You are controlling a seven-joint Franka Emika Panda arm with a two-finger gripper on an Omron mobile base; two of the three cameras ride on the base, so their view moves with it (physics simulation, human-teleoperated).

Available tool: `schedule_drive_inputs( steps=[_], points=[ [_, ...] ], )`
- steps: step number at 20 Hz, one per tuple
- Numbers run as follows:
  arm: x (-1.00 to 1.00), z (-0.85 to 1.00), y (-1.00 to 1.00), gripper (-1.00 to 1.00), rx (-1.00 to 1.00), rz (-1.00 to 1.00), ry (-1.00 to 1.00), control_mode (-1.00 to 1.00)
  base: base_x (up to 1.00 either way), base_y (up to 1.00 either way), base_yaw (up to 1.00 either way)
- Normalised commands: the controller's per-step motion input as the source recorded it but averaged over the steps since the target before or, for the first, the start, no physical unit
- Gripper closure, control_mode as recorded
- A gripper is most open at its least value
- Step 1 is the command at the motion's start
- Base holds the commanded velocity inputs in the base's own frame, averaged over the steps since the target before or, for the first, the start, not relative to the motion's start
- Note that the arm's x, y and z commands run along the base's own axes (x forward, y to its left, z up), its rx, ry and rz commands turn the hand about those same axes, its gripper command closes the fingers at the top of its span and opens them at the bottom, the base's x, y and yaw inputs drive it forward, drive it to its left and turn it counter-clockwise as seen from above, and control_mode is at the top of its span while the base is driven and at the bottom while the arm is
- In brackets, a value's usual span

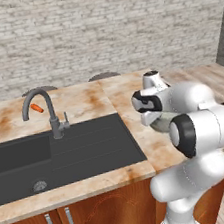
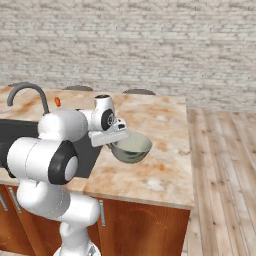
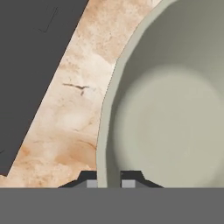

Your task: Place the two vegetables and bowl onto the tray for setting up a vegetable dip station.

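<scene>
The end effector [image 3: 108,183] is clamped on the rim of the bowl [image 2: 131,147], which sits on the counter [image 2: 155,175] beside the sink's [image 1: 64,156] right edge. A straight, level lift should keep that thin rim from slipping or tilting.

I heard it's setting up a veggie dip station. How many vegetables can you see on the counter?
1: a small orange carrot lies on the counter behind the faucet, near the wall. A second vegetable may be hidden or outside these views.
</scene>
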Motion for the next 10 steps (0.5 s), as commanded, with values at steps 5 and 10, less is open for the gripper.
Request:
schedule_drive_inputs(
  steps=[5, 10],
  points=[
    [-0.28, 0.32, 0.12, 1.0, 0.0, 0.0, -0.02, -1.0, 0.0, 0.0, 0.0],
    [-0.31, 0.3, 0.11, 1.0, 0.01, 0.0, 0.0, -1.0, 0.0, 0.0, 0.0]
  ],
)
